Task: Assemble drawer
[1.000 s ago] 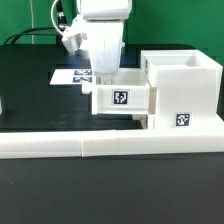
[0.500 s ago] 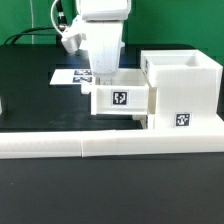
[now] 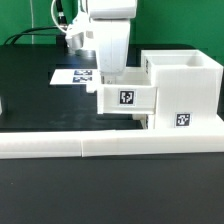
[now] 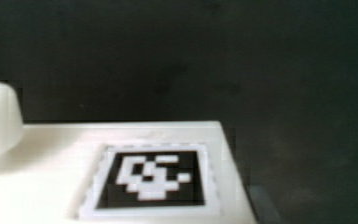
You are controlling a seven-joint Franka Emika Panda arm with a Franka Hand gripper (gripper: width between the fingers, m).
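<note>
The drawer's large white housing (image 3: 186, 88) stands at the exterior view's right, open-topped, with a tag on its front. A small white tray (image 3: 127, 98) with a tag on its face sits against the housing's left side, partly inside it. My gripper (image 3: 108, 80) comes down from above onto the tray's left end and is shut on its wall; the fingertips are hidden by the tray. In the wrist view a white tray surface (image 4: 51, 140) with a blurred tag (image 4: 153, 177) fills the near part, over the black table; no fingers show there.
The marker board (image 3: 70, 76) lies flat on the black table behind the tray. A long low white bar (image 3: 60, 148) runs across the table. A white part (image 3: 2, 105) shows at the exterior view's far left edge.
The gripper and the tray have moved toward the exterior view's right, and the tray now reaches further into the housing. The housing has not moved.
</note>
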